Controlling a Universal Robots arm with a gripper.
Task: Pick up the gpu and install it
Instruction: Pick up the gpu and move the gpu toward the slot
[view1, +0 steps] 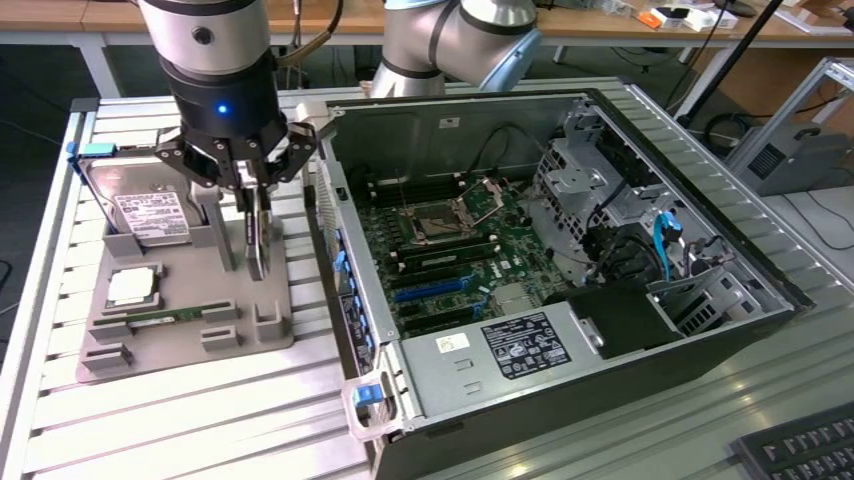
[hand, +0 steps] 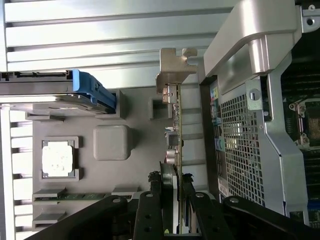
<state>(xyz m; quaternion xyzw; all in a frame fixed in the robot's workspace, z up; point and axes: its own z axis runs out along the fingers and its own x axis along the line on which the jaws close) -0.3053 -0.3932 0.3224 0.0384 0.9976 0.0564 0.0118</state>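
The gpu is a thin dark card standing on edge over the grey holder tray, on the exterior view's left of the open computer case. My gripper comes down on it from above, and its fingers are shut on the card's upper edge. The wrist view looks along the gpu edge-on, with the silver bracket at its far end and my gripper clamping both faces. The card's lower edge is close to the tray; I cannot tell whether it touches.
On the tray lie a silver hard drive with a blue tab, a CPU chip and a green memory stick. The case's perforated wall stands close beside the card. The motherboard lies exposed inside. A keyboard sits at the front corner.
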